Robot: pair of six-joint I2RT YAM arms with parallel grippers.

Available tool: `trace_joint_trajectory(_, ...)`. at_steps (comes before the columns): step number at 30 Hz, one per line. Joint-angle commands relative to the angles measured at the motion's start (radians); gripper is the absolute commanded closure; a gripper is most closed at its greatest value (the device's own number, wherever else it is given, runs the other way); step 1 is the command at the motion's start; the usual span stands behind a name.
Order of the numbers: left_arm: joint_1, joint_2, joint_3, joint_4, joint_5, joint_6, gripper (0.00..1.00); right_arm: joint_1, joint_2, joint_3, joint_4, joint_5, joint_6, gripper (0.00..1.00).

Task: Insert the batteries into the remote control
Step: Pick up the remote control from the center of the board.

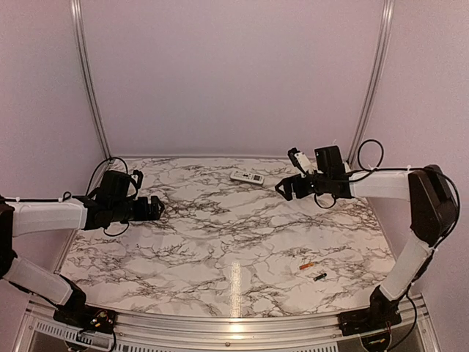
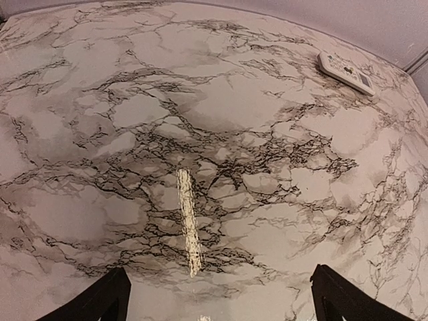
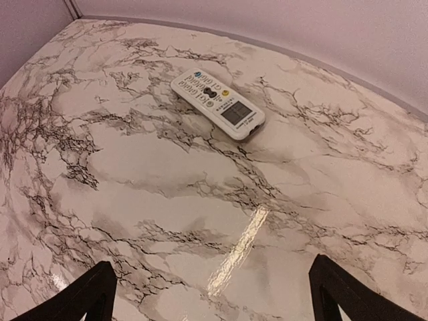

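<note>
Left gripper (image 1: 155, 207) spread open and empty, hovering over the left side of the marble-patterned surface (image 1: 220, 242); right gripper (image 1: 284, 189) likewise released, holding nothing, over the far right. Top view: remote control (image 1: 247, 177) lies flat near the far edge, just left of the right gripper and clear of it. Two batteries sit on the near right of the surface, close together: orange-red battery (image 1: 306, 266), dark battery (image 1: 319, 276) just nearer the arm bases. Both well apart from the remote control. Left wrist view: fingers (image 2: 107, 301) wide at the bottom corners, bare surface between them; remote control (image 2: 345, 73) far off at upper right. Right wrist view: fingers (image 3: 93, 297) wide apart, nothing between; remote control (image 3: 217, 104) face up ahead, lying diagonally, buttons and small screen showing.
</note>
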State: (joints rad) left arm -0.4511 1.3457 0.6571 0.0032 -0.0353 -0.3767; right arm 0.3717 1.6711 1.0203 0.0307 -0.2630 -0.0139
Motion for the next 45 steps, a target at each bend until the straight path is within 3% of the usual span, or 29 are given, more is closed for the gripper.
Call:
trace_joint_trajectory(1,-0.005,-0.040,-0.005,0.045,0.001,0.017,0.01,0.014,0.112,0.160,-0.093,0.016,-0.069,0.01)
trace_joint_trajectory(18,-0.006,-0.068,0.021,0.012,0.017,0.011,0.01,0.010,0.670,0.862,-0.427,-0.113,-0.184,0.01)
trace_joint_trajectory(30,-0.006,-0.073,0.020,0.009,0.012,0.017,0.01,-0.002,0.851,1.093,-0.514,-0.090,-0.226,0.01)
trace_joint_trajectory(45,-0.006,-0.106,0.017,0.004,0.011,0.016,0.01,0.002,1.008,1.301,-0.590,-0.167,-0.248,0.04)
